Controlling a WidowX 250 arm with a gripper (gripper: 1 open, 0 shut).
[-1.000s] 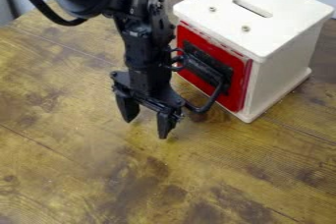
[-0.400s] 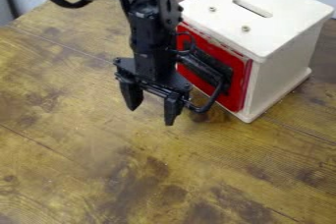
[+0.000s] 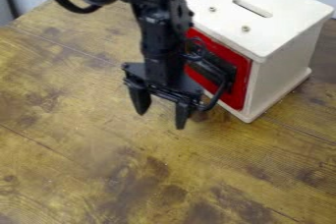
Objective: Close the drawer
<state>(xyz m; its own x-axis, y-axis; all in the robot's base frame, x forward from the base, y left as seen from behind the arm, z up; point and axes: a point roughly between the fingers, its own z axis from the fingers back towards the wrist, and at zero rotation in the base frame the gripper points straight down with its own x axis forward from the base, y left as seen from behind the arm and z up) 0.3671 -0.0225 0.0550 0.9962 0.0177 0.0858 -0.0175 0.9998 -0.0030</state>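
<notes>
Open gripper [image 3: 161, 107] with fingers spread, empty, just left of the red drawer [image 3: 217, 63], near its black handle [image 3: 214, 95].

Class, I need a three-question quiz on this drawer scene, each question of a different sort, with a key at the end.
1. True or false: the claw is gripping the black handle.
2. What colour is the drawer front?
3. The box stands on: A) a wooden table, B) a metal shelf, C) a carpet.

Key:
1. False. The claw hangs open in front of the drawer, fingers pointing down, holding nothing.
2. Red.
3. A.
</notes>
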